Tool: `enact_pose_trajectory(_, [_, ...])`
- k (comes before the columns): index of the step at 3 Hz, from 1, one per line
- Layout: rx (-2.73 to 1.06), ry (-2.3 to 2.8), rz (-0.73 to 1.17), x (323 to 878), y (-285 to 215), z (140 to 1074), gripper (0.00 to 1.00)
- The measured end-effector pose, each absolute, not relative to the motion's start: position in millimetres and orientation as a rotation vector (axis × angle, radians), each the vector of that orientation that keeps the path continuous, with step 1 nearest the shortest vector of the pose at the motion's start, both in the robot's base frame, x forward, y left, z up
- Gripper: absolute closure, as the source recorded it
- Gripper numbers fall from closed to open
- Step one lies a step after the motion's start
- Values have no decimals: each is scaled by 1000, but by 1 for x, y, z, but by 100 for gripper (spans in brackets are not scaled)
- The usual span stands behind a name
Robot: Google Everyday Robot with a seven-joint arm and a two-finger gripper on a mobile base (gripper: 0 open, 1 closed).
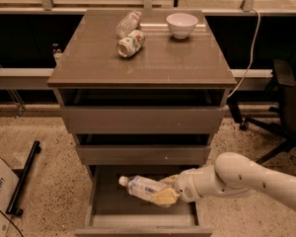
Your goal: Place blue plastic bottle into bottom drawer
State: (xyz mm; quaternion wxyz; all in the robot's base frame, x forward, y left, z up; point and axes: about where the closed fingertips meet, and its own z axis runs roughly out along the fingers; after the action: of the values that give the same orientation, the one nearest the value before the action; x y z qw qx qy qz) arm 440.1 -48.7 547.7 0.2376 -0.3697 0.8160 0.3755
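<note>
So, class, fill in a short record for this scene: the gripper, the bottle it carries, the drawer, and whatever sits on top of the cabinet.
tool: gripper, low in front of the cabinet, shut on blue plastic bottle
bottle pose: tilted, white cap pointing left
drawer: bottom drawer pulled open, bottle held over it
cabinet top: white bowl, green-label can, clear bottle
task step: bottle not yet released

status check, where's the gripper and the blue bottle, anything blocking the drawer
Gripper shut on blue plastic bottle, low over open bottom drawer. Bottle held tilted, cap toward the left. No obstruction visible in drawer.
</note>
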Motion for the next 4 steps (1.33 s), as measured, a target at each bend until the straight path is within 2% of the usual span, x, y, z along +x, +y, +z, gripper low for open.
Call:
enact_pose_trajectory(2, [-1050,2273,969,468,-39,471,100])
enact_pose_trajectory(4, [-990,2326,1028,482,-41,435,100])
